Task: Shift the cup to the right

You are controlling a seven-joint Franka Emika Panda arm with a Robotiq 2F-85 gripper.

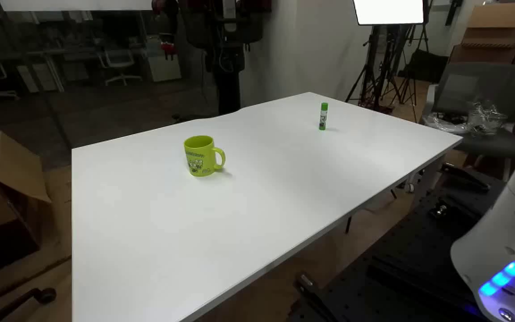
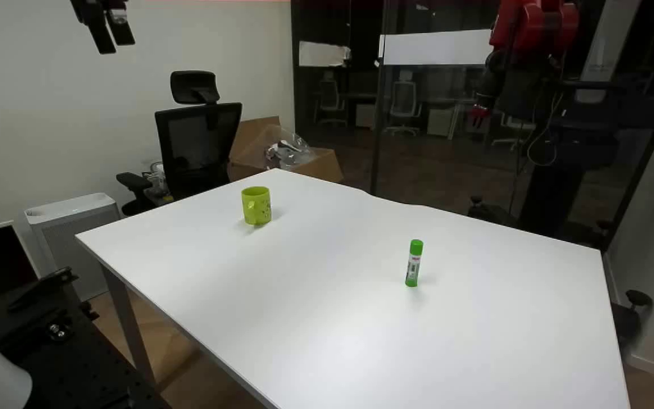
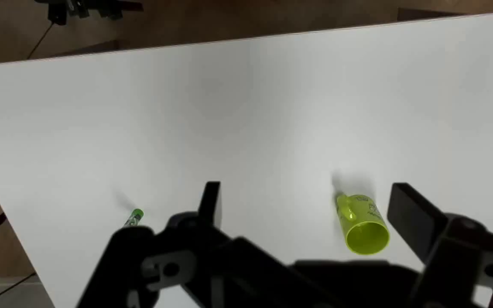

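Note:
The lime cup point(image 1: 198, 157) stands upright on the white table, with its loop handle on its side. It also shows in an exterior view point(image 2: 256, 207) at the far left part of the table. In the wrist view the cup point(image 3: 360, 214) is seen from above, nearer the right finger than the left one. My gripper point(image 3: 308, 203) has its two dark fingers wide apart with nothing held between them. In an exterior view the gripper point(image 2: 117, 44) shows at the top left, high above the table and apart from the cup. The lower part of the wrist view is covered by the gripper body.
A slim green glue-stick-like object point(image 1: 323, 116) stands upright on the table point(image 1: 159, 250), well apart from the cup. It also shows in an exterior view point(image 2: 414, 263) and partly in the wrist view point(image 3: 134, 217). The robot base point(image 1: 503, 250) is beside the table edge.

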